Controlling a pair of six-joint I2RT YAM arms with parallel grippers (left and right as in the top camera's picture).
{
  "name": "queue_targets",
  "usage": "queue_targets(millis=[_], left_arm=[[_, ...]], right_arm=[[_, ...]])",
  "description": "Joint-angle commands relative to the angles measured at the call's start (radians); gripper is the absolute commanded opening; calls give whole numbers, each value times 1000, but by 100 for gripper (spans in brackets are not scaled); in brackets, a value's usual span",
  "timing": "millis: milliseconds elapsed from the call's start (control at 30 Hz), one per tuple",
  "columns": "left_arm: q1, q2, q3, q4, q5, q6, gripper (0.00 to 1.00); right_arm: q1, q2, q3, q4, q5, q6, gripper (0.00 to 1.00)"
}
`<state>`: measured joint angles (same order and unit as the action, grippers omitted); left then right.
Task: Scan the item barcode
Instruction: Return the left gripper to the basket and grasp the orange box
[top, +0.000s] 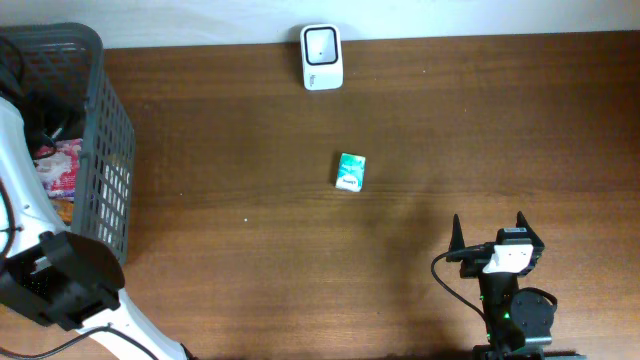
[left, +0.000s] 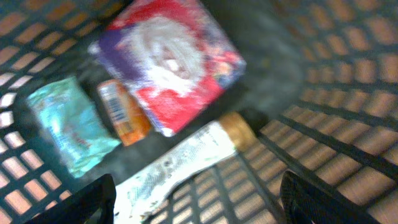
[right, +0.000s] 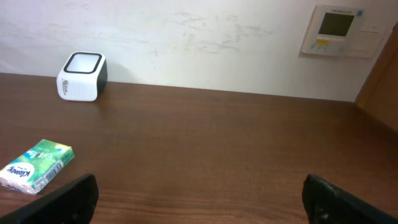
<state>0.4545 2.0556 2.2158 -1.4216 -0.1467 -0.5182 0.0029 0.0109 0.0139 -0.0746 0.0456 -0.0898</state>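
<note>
Left gripper (left: 198, 193): two dark fingertips frame the bottom of the left wrist view, spread wide with nothing between them. The claw is open and empty.

Directly under it is a white tube (left: 180, 165) with a brown cap, lying flat and diagonal on the floor of the basket (left: 348, 93). I judge it the likeliest pick, since the jaws straddle it. The view is blurred and no barcode is readable.

At the tube's cap end lies a red-and-white packet (left: 168, 59). An orange item (left: 123, 112) lies against that packet's left edge, with a teal packet (left: 71, 124) beside it. All are loose and unsorted, which reads as stock awaiting pickup.

Outward: the basket sits at the left edge of the table (top: 250, 250), on the left arm's side. A green tissue pack (top: 350, 172) lies flat mid-table, alone, between the scanner (top: 321, 57) and the right arm. The scanner stands at the far edge by the wall, probably so items can be presented to it from the work area. Whether the tissue pack is already scanned, I cannot tell.

Pose: the left arm (top: 60, 280) bends over into the basket, wrist camera looking down. The right gripper (top: 489, 222) sits near the front edge, level, fingers fully apart and empty, aimed at the wall. It looks idle.
</note>
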Motion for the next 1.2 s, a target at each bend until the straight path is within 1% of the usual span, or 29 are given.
queue_targets(millis=[0,67,100,200,267,333,400,433,633,700,800,867,933,1033,1100,1133,1167], left_arm=[[0,12,-61,11,-147,-173,82],[0,12,-119,57,-173,-195,82],[0,12,-149,84,-173,-196,86],[8,15,-262,179,-199,-196,87],[35,15,-319,215,-198,-201,87],[72,19,-361,218,-197,-235,87],[117,28,-397,237,-187,-237,84],[128,38,-404,241,-186,-237,77],[128,72,-408,239,-185,-237,78],[128,72,-408,243,-166,-237,72],[128,72,-411,243,-145,-236,70],[128,72,-419,244,-145,-228,65],[127,72,-467,258,-122,-228,64],[126,73,-565,331,-123,-225,60],[127,72,-613,367,-123,-225,59],[126,72,-625,375,-123,-225,56],[127,72,-629,375,-123,-225,42]], right_arm=[[2,-7,-8,-1,16,-4,98],[2,-7,-8,-1,16,-4,98],[2,-7,-8,-1,16,-4,98],[2,-7,-8,-1,16,-4,98],[2,-7,-8,-1,16,-4,98],[2,-7,-8,-1,16,-4,98],[2,-7,-8,-1,16,-4,98],[2,-7,-8,-1,16,-4,98],[2,-7,-8,-1,16,-4,98],[2,-7,-8,-1,16,-4,98],[2,-7,-8,-1,16,-4,98],[2,-7,-8,-1,16,-4,99],[2,-7,-8,-1,16,-4,98],[2,-7,-8,-1,16,-4,98],[2,-7,-8,-1,16,-4,98],[2,-7,-8,-1,16,-4,99],[2,-7,-8,-1,16,-4,98]])
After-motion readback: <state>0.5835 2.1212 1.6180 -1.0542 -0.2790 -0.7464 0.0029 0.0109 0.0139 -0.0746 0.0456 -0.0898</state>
